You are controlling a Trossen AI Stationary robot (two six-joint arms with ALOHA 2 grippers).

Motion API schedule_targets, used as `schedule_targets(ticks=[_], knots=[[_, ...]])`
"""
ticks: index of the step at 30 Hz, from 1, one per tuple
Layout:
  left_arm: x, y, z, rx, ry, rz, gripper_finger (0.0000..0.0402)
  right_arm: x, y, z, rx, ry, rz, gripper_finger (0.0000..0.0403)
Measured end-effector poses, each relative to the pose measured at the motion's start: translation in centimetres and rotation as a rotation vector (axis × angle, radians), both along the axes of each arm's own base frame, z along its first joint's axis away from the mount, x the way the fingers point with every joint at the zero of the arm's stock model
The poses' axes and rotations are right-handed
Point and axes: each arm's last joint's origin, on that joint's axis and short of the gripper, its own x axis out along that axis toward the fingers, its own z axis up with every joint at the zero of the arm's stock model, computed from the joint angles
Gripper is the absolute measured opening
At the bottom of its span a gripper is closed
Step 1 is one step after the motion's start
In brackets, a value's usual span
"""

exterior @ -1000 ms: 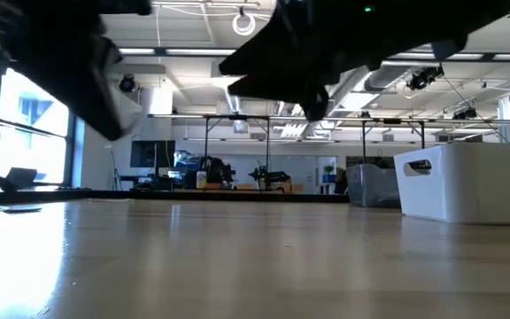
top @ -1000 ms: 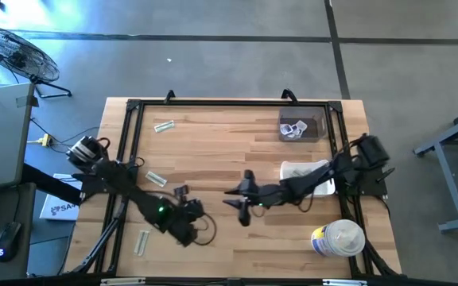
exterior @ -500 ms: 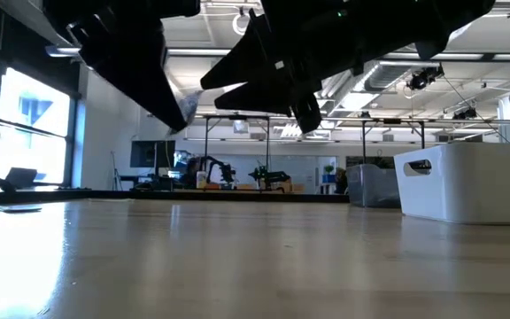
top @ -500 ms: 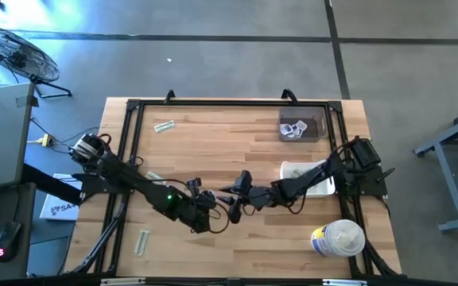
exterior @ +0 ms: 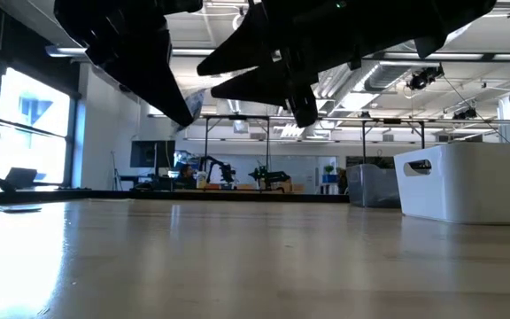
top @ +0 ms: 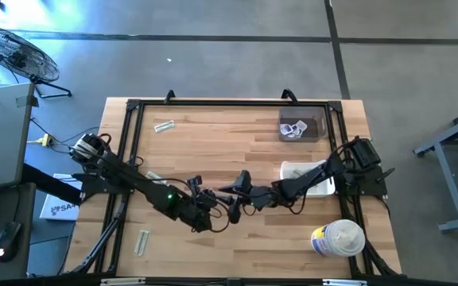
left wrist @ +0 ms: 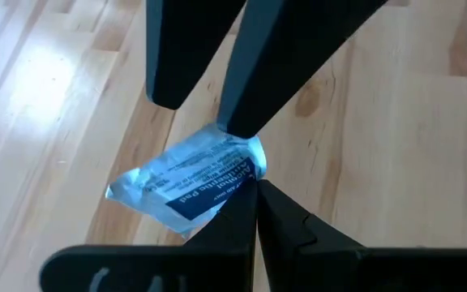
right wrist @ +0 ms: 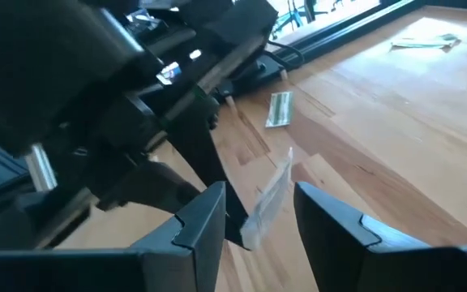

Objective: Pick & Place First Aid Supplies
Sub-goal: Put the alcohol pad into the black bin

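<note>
While the two arms meet over the middle of the table in the high view, the left gripper and the right gripper sit tip to tip, which looks like a handover in mid-air. A clear box at the far right edge already contains a few packets, and loose strips lie well apart near the left side.

In the low view, both grippers hang above the wood, a pale sachet between them.

The left wrist view shows the left gripper clenched on one corner of the sachet, a crinkled white square with dark blue print.

The right wrist view shows the right gripper's fingers spread, released, either side of the sachet, seen edge-on.
</note>
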Motion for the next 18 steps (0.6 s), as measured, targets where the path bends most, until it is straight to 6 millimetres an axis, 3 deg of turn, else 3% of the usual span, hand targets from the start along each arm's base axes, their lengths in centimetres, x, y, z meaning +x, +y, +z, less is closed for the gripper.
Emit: schedule_targets(ticks=[13,18], knots=[[0.79,-0.06,0.62,0.032,-0.097,-0.002,0.0004,-0.04,-0.11,-0.15,-0.017,0.016,-0.017,0.0139],[0.84,0.19,0.61,0.046,-0.097,0.012,0.0004,-0.14,-0.63,-0.65,-0.030,0.065,-0.076,0.0110]])
